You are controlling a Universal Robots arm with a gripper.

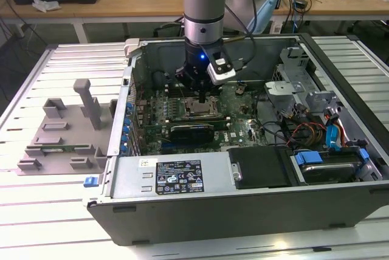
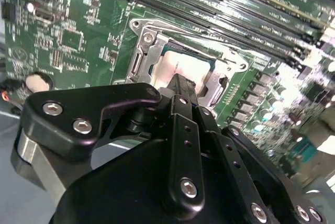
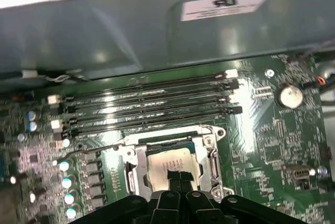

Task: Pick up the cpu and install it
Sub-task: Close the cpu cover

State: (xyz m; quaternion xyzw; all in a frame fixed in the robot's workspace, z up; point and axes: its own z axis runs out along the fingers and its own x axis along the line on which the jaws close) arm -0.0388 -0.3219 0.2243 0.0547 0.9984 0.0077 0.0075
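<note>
The arm (image 1: pixel 203 5) points straight down over the socket frame (image 3: pixel 133 169). Its end effector (image 3: pixel 180 176) is clenched, tips together just over the cpu (image 3: pixel 168 160), which lies flat inside that frame. The white label (image 3: pixel 225 5) beyond the frame is unreadable.

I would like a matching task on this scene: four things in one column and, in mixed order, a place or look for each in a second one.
1 cpu
2 gripper
3 grey tray
4 coin cell

A outside the computer case, exterior view's left
B inside the metal socket frame
C round, silver, on the green board
D right over the socket frame

Pairs: 1-B, 2-D, 3-A, 4-C
</note>
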